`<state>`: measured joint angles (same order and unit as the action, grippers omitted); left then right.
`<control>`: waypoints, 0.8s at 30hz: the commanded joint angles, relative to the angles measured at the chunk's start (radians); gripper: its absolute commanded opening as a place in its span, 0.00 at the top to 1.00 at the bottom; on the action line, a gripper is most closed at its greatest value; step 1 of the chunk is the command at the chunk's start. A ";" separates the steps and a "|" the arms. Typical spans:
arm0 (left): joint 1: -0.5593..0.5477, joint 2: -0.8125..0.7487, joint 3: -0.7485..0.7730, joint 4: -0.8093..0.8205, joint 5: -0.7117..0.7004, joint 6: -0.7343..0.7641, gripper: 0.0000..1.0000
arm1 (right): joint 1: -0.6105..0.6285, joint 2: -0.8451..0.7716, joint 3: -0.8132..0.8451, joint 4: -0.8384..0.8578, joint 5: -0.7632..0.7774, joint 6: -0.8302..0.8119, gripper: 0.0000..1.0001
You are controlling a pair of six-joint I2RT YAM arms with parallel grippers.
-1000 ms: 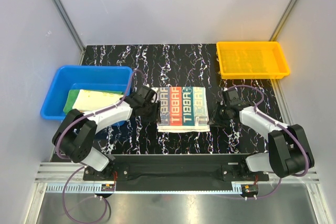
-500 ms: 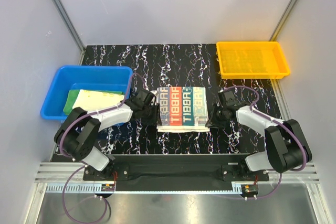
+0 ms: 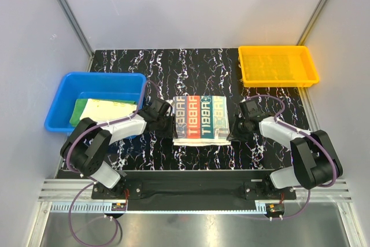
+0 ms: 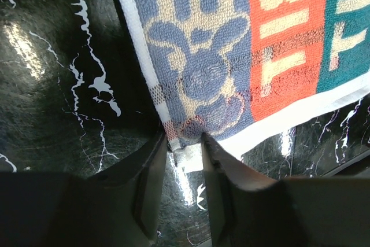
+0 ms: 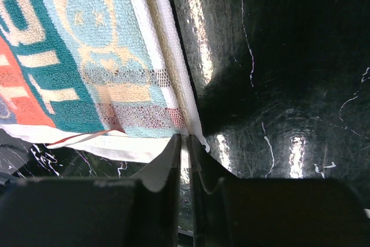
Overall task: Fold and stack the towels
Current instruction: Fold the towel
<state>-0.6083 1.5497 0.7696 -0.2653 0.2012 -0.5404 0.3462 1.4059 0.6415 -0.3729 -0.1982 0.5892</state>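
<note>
The long cream RABBIT towel (image 3: 200, 120) lies folded flat at the table's middle, its coloured letter blocks facing up. My left gripper (image 3: 170, 125) sits low at its near left corner. In the left wrist view the jaws (image 4: 184, 140) stand a little apart, with the blue-printed corner (image 4: 202, 79) poking between the fingertips. My right gripper (image 3: 232, 131) is at the near right corner. There its jaws (image 5: 186, 139) are nearly together, pinching the white hem (image 5: 173, 79). The green towel (image 3: 79, 110) and the pale yellow towel (image 3: 110, 108) lie in the blue bin.
The blue bin (image 3: 58, 99) stands at the left edge, close to my left arm. A yellow tray (image 3: 277, 66) sits at the far right. Grey walls close in the black marbled table (image 3: 191, 70) on three sides.
Both grippers have sunk a little at the towel's near corners. Both pairs of jaws have narrowed, the right more than the left. The towel has not moved.
</note>
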 commanded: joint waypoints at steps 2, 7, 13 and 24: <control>0.001 0.021 -0.023 0.001 -0.011 -0.016 0.74 | 0.016 0.007 -0.011 0.025 0.031 0.000 0.92; 0.001 0.020 -0.004 -0.020 -0.003 -0.016 1.00 | 0.016 -0.004 0.000 0.017 0.034 -0.002 1.00; 0.001 0.000 0.079 -0.113 -0.037 -0.010 1.00 | 0.017 -0.033 0.050 -0.034 0.049 -0.022 1.00; -0.002 -0.039 0.122 -0.172 -0.049 -0.020 1.00 | 0.017 -0.048 0.081 -0.057 0.042 -0.031 1.00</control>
<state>-0.6086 1.5379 0.8650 -0.4267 0.1604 -0.5591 0.3534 1.3792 0.6949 -0.4252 -0.1745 0.5728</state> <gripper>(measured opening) 0.012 0.010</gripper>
